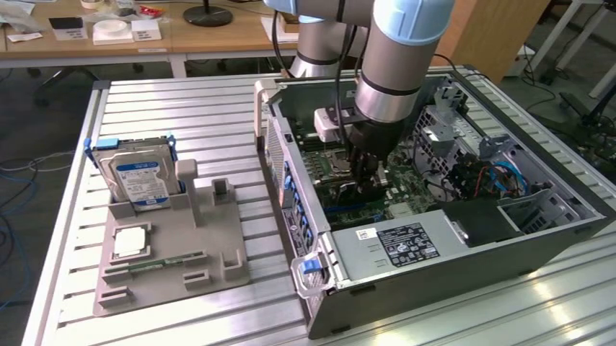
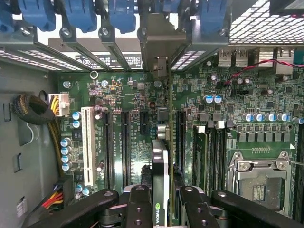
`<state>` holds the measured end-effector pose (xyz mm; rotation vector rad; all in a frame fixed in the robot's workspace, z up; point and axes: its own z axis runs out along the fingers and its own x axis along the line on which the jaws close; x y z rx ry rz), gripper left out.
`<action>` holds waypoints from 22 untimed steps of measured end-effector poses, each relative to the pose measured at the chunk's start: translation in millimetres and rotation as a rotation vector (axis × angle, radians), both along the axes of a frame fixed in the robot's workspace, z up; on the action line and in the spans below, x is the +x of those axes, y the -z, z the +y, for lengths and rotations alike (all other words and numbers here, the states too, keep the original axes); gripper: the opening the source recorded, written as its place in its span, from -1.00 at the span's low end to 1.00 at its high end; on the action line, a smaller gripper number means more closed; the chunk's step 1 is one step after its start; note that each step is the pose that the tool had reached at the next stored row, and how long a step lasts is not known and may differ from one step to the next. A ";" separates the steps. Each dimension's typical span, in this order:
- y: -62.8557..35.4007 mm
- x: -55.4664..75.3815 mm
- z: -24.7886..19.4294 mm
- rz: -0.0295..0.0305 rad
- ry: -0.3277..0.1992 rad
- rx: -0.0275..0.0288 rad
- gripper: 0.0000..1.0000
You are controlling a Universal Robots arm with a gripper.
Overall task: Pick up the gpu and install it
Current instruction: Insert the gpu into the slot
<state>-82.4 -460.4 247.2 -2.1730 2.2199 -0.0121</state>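
Inside the open computer case (image 1: 539,238), my gripper (image 1: 368,173) reaches down over the motherboard (image 1: 332,155). It is shut on the gpu (image 2: 160,156), a thin dark card seen edge-on between the black fingers (image 2: 138,204). The card stands on its edge just over the motherboard (image 2: 128,95). Its pale metal bracket (image 2: 159,42) lies against the row of rear slot openings. A long black expansion slot (image 2: 181,137) runs right beside the card's edge. I cannot tell whether the card is seated in a slot.
A white slot (image 2: 87,142), memory slots (image 2: 211,152) and the CPU socket (image 2: 259,175) flank the card. The power supply (image 1: 405,245) and blue cables (image 1: 495,176) crowd the case. Outside it, a grey fixture (image 1: 173,288) holds a hard drive (image 1: 138,179) and a memory stick (image 1: 154,264).
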 end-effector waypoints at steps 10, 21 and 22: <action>2.8 0.0 -0.1 0.0001 0.000 -0.0003 -0.46; 4.4 0.0 -0.1 0.0001 0.000 -0.0003 -0.46; 4.4 -0.1 0.0 0.0001 0.000 -0.0002 -0.46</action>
